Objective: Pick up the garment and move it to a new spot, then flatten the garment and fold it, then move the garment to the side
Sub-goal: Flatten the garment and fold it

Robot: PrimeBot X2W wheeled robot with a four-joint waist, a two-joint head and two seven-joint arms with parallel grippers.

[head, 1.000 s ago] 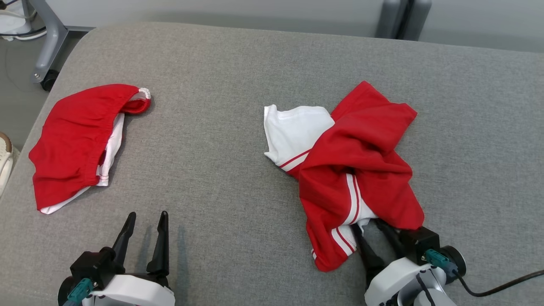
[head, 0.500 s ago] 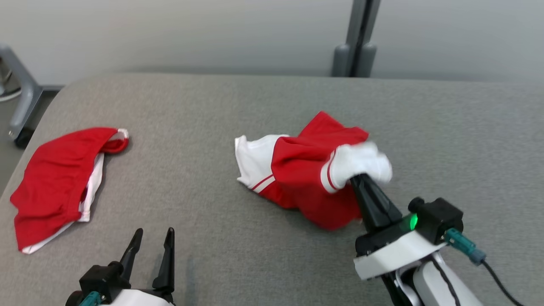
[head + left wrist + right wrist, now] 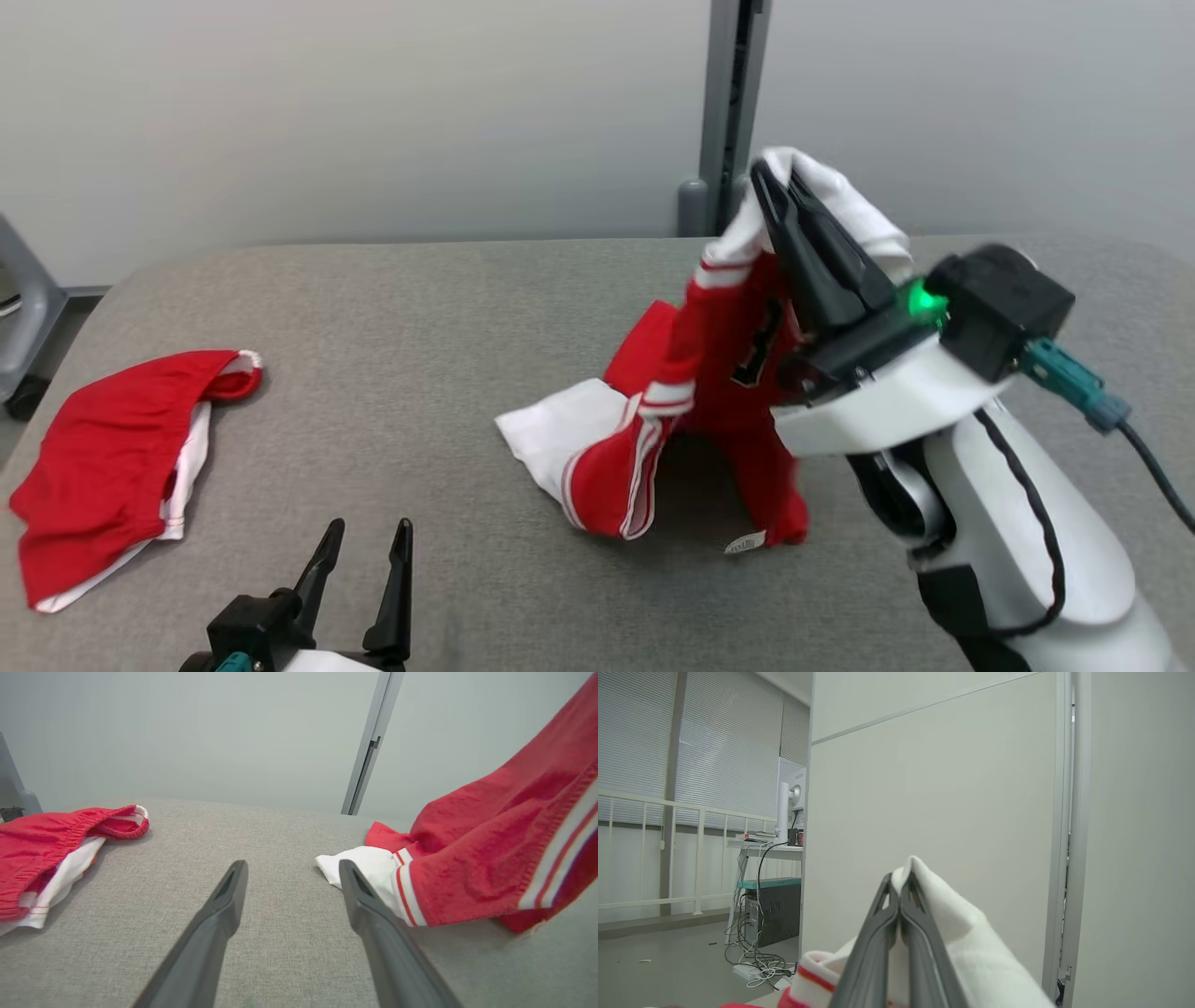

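Cloth on the grey fabric-covered desk (image 3: pixel 420 308) is only half lifted. The red and white jersey-knit garment (image 3: pixel 719 373) hangs from a pinched white fold, right of the desk's middle, with its lower hem and a white sleeve resting on the surface. To do the pick-up well, I judge the lift should run straight up until the hem clears. It should then travel slowly to a bare patch away from the red elastic-waisted shorts (image 3: pixel 103 457) by the left edge, so the two pieces never tangle. A good fold of cloth sits between the fingers, so the hold is firm. The right tool (image 3: pixel 761 177) is clamped tight on that white fold, fingers pointing up. The left tool (image 3: pixel 370 530) sits spread wide and empty at the near edge, well placed to take a second corner for flattening.

A second ago the garment lay crumpled flat, and the right tool's fingers stood apart, low at the heap's near side. Half a second ago they had closed on it. The head camera has tilted up, so the shorts' shift is only apparent. The left tool is still open but has risen and shifted a little.
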